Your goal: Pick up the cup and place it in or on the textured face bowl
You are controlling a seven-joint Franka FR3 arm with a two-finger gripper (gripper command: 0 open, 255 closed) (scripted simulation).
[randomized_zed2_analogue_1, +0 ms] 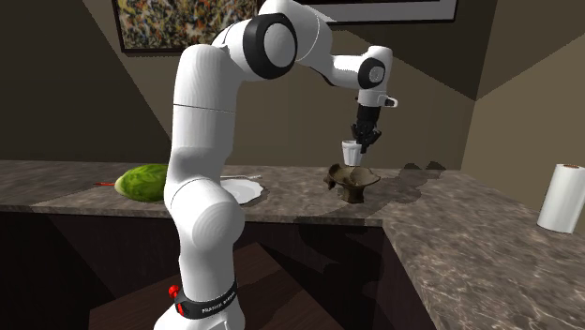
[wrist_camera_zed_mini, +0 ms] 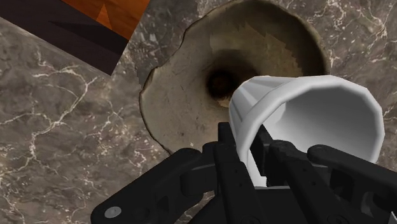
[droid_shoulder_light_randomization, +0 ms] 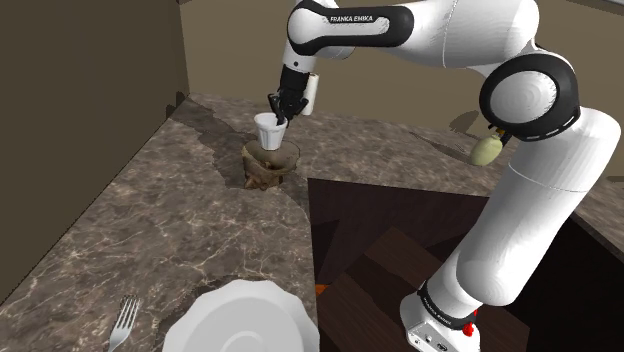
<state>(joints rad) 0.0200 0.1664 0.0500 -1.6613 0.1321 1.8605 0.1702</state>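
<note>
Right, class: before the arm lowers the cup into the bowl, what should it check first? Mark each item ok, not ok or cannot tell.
1. Grip: gripper shut on the wall of the cup: ok.
2. Position: cup over the bowl in the shoulder and second exterior views: ok.
3. Cup upright, mouth up: ok.
4. Bowl free of other things inside, seen in the wrist view: ok.
5. Bowl standing upright on the counter: ok.
6. Gap between cup base and bowl rim: cannot tell.
</note>
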